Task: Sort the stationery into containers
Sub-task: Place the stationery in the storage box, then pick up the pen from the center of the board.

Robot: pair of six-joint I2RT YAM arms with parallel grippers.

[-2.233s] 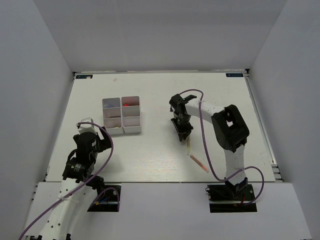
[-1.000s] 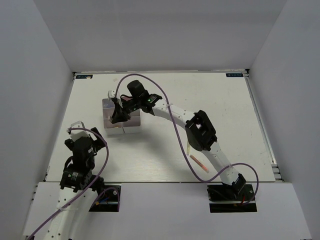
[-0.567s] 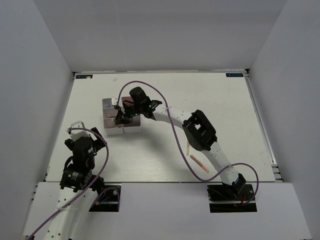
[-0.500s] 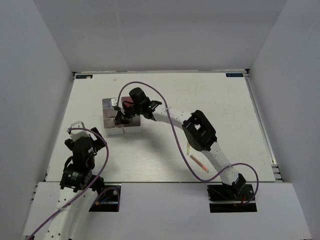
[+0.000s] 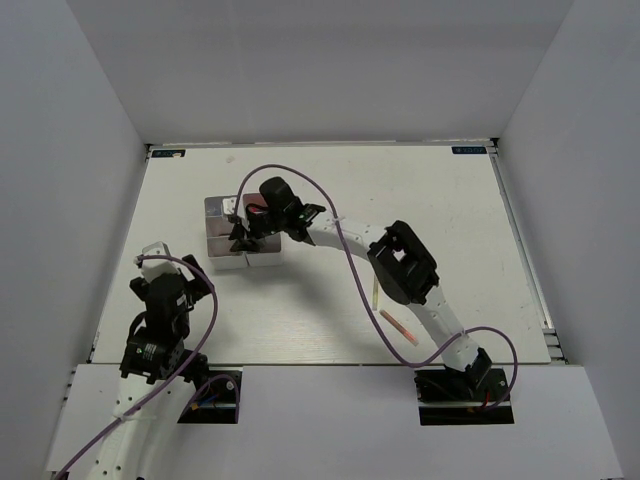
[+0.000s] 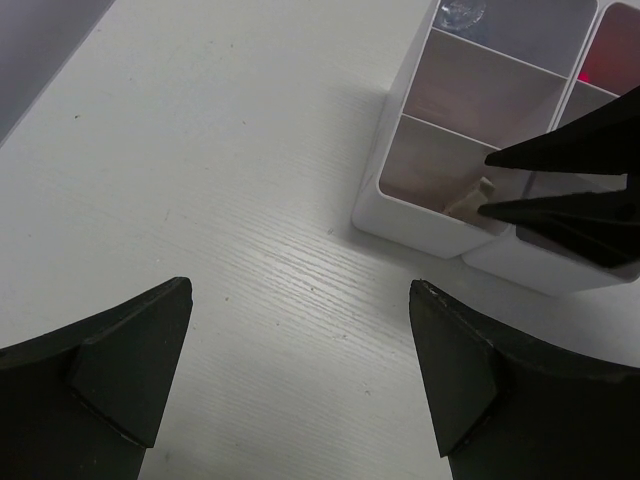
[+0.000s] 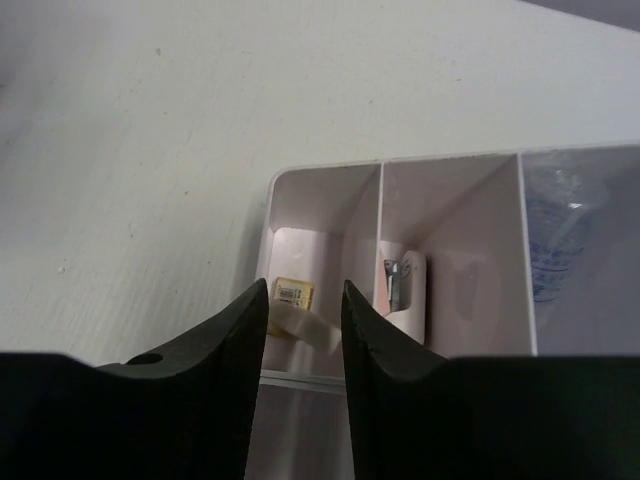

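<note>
- The left gripper (image 5: 162, 262) hovers over the near-left corner of the table (image 5: 450, 220). Its jaws are spread wide and hold nothing. In its own wrist view (image 6: 300, 290) only bare tabletop lies between the fingers.
- A pinkish pencil (image 5: 398, 327) lies on the table close to the near edge, right of the middle, and runs at a slant.
- A yellowish pencil (image 5: 375, 290) lies just beyond it, nearly touching its far end, and points roughly towards the far edge.
- The tray (image 5: 213, 205) stands in the left half of the table, about midway between the near and far edges.
- The right gripper (image 5: 238, 242) reaches across from the right and sits over the tray's near-left compartment.
- Its jaws are only narrowly apart, with the beige eraser (image 7: 300, 322) at their tips, low in that compartment (image 6: 467, 202). I cannot tell whether they pinch it or have let it go.
- The middle-left compartment holds a pale block (image 7: 400, 285) with a grey mark.
- The far-left compartment holds a clear bottle (image 7: 560, 240).
- A red item (image 5: 258, 210) shows in the far-right compartment.
</note>
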